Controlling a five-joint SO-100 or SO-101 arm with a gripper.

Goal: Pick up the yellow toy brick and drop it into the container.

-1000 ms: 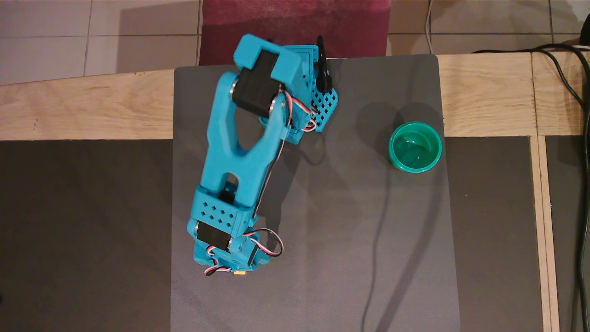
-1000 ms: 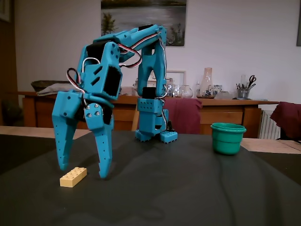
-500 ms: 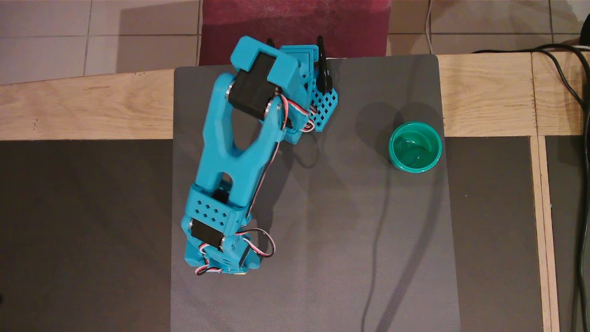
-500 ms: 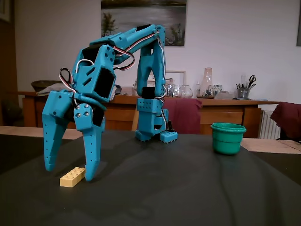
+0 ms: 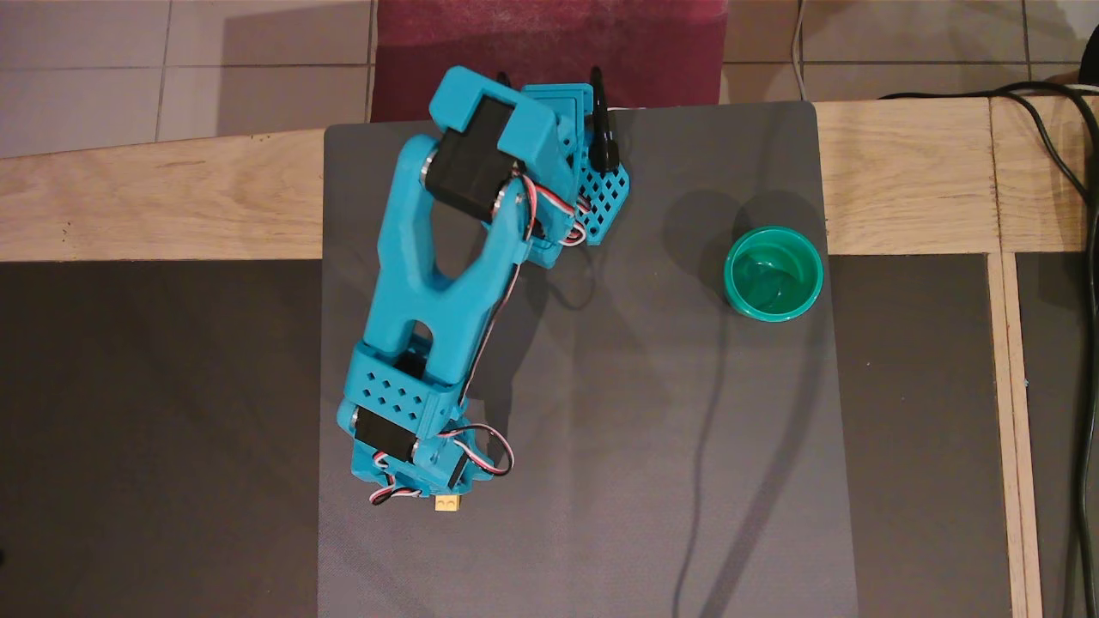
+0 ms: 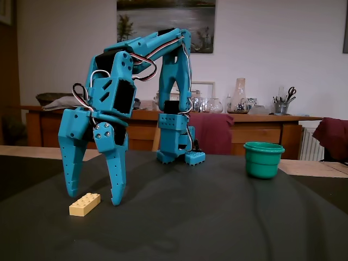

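Since half a second ago the gripper [image 6: 93,199] has shifted slightly to the right in the fixed view, so its right finger, which then hid a corner of the yellow toy brick [image 6: 85,204], is now clear of it. The two fingers are spread wide and point down at the grey mat [image 5: 652,481], their tips hanging just above it. The brick lies flat on the mat below the gap between the fingertips, nearer the camera than the tips, and neither finger touches it. In the overhead view only a small yellow end of the brick [image 5: 446,504] shows, sticking out from under the wrist of the arm [image 5: 446,283]; the fingers themselves are hidden beneath the arm there. The container [image 6: 263,159] stands upright on the mat well apart from the gripper, far to its right in the fixed view, and in the overhead view [image 5: 774,274] its glossy green inside holds nothing.
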